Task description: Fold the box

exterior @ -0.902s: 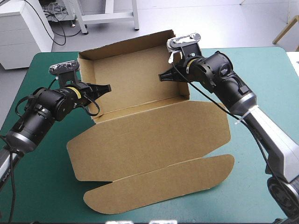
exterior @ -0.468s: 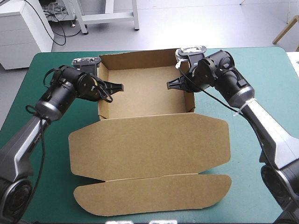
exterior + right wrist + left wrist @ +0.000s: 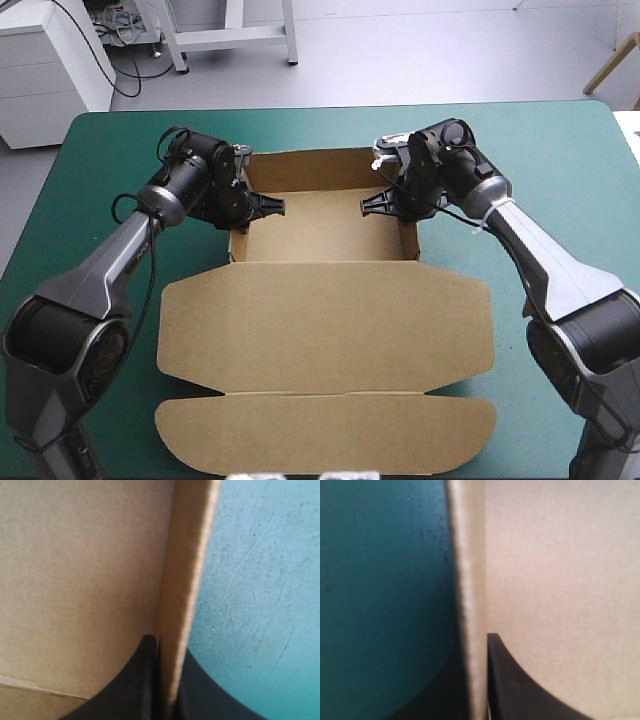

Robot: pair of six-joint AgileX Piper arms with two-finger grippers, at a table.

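The brown box (image 3: 325, 225) stands as an open tray at the table's far middle. Its lid (image 3: 325, 320) lies flat toward the near edge, with a rounded flap (image 3: 330, 430) at the end. My left gripper (image 3: 268, 205) is pinched on the tray's left wall and my right gripper (image 3: 375, 204) on its right wall. In the left wrist view the left gripper (image 3: 477, 685) has the wall's edge (image 3: 467, 580) between its black fingers. The right gripper (image 3: 167, 680) clamps its own wall edge (image 3: 187, 555) in the right wrist view.
The teal-green cover (image 3: 90, 180) shows on both sides of the box and beyond its far wall. The lid's flap reaches close to the table's near edge.
The box has turned square to the table. Both grippers have moved lower with its side walls, and the tray has grown narrower.
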